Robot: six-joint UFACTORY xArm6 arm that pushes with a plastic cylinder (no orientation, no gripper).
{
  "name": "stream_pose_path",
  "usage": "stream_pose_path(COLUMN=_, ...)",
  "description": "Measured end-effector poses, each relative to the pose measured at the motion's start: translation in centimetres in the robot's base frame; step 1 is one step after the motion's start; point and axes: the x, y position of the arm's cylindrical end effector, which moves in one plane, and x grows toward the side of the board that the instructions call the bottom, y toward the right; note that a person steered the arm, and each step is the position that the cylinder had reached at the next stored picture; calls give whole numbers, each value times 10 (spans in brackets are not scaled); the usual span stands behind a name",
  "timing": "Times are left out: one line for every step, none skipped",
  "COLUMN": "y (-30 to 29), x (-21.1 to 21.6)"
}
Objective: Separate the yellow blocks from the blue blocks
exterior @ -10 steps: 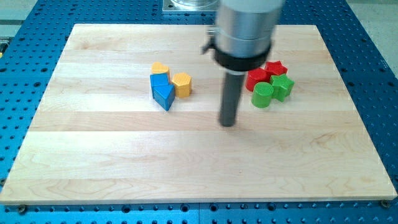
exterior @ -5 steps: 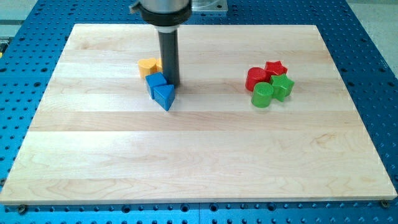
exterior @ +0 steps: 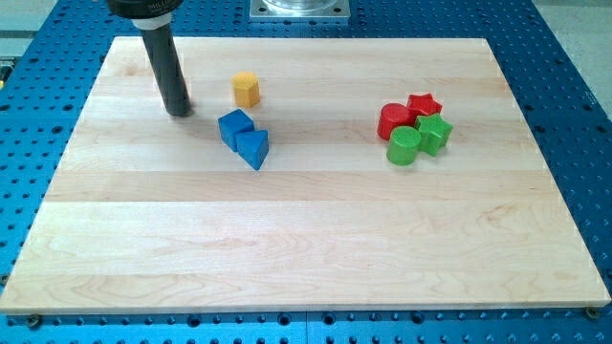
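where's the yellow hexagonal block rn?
The yellow hexagonal block sits in the board's upper-left part, just above and apart from the blue cube and blue triangular block. My tip is to its left.

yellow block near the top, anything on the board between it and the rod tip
Nothing visible stands between them. My tip is toward the view's left of the yellow block, with only bare board in between. The two blue blocks sit below that line, apart from the yellow block. Only one yellow block is visible.
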Motion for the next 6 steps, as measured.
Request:
stream_pose_path(y=77, x=9)
stream_pose_path(y=134, x=6)
stream_pose_path(y=153, x=-21)
stream_pose_path(y=84, x=-31)
stream_pose_path(y=50, x=-27)
stream_pose_path(y=104, x=-27)
